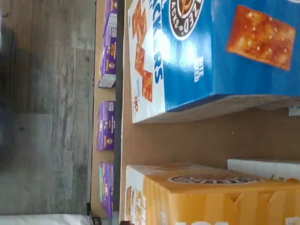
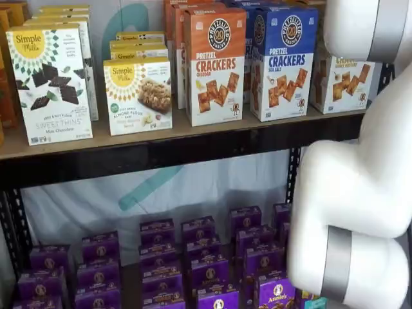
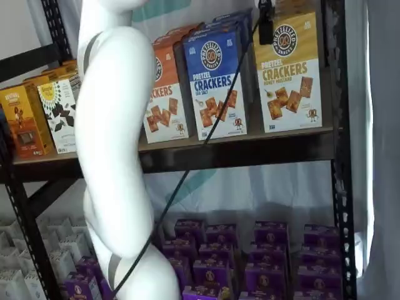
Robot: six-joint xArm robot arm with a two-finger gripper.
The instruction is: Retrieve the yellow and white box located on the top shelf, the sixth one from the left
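- Standing at the right end of the top shelf (image 3: 237,145), the yellow and white box (image 3: 289,78) sits upright with its front face out, reading "Pretzel Crackers, Honey Mustard".
- In both shelf views it is just to the right of the blue box (image 3: 217,84), with a narrow gap between them; in a shelf view the white arm (image 2: 360,187) covers most of its yellow upper part, leaving the white lower part (image 2: 341,84) with the pictured crackers showing.
- Further left along the same board come the orange box (image 2: 214,64), then the white Simple Mills boxes (image 2: 136,95).
- A small black piece (image 3: 265,25) hangs from the top edge of a shelf view, just at the yellow box's upper left corner, with a black cable (image 3: 206,137) trailing down beside it; whether this is the gripper's fingers, and how they stand, I cannot tell.
- From the wrist view, turned on its side, the blue box (image 1: 220,51) and the yellow box (image 1: 211,197) appear close up with bare tan board (image 1: 211,138) between them.
- Purple boxes (image 2: 193,264) crowd the lower shelf in both shelf views.
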